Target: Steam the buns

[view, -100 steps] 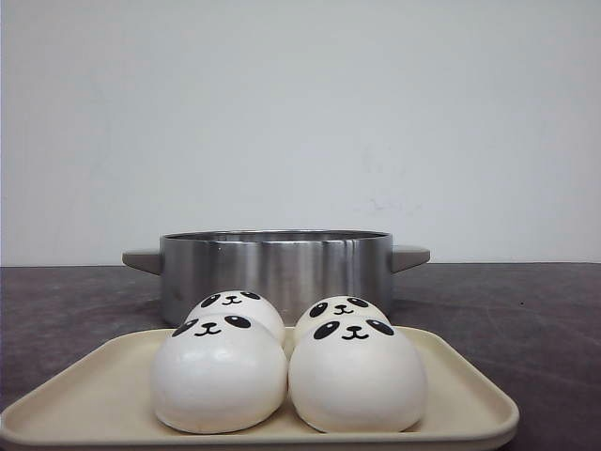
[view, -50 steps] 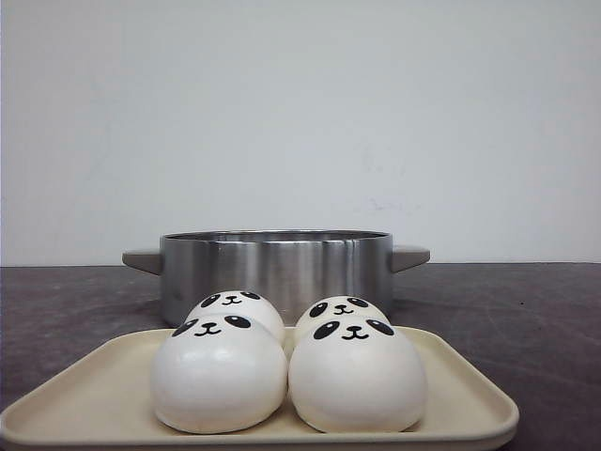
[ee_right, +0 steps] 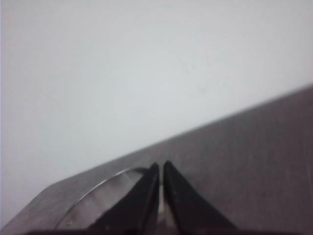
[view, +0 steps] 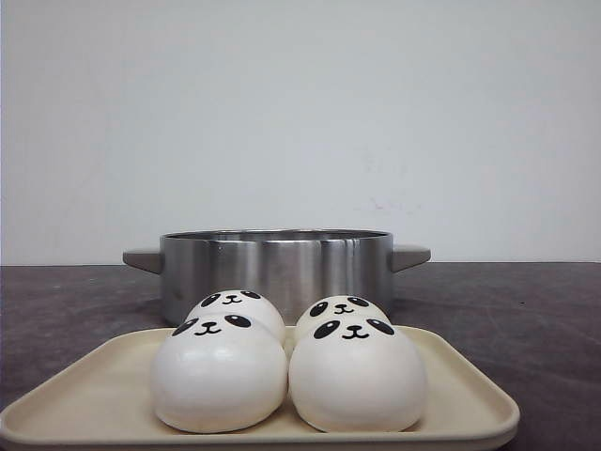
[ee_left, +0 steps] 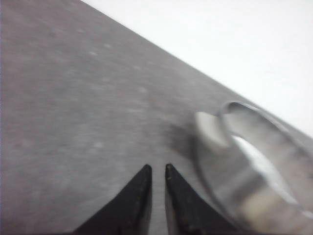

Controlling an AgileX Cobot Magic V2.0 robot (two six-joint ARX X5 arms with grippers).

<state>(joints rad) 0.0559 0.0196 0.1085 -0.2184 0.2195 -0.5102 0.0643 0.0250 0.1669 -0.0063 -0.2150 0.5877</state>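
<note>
On the dark table [view: 66,301], the left claw [ee_left: 157,170] hangs over bare surface beside the steel pot [ee_left: 254,161], its black tips nearly together, clenched on nothing. In the front view the four buns [view: 286,362] sit in two rows on a cream tray [view: 470,399], the pairs touching, panda faces turned to the camera; the pot [view: 275,268] stands just behind the tray. The right claw [ee_right: 161,166] is likewise clenched and empty, tips high over the table, well off to the pot's side.
</note>
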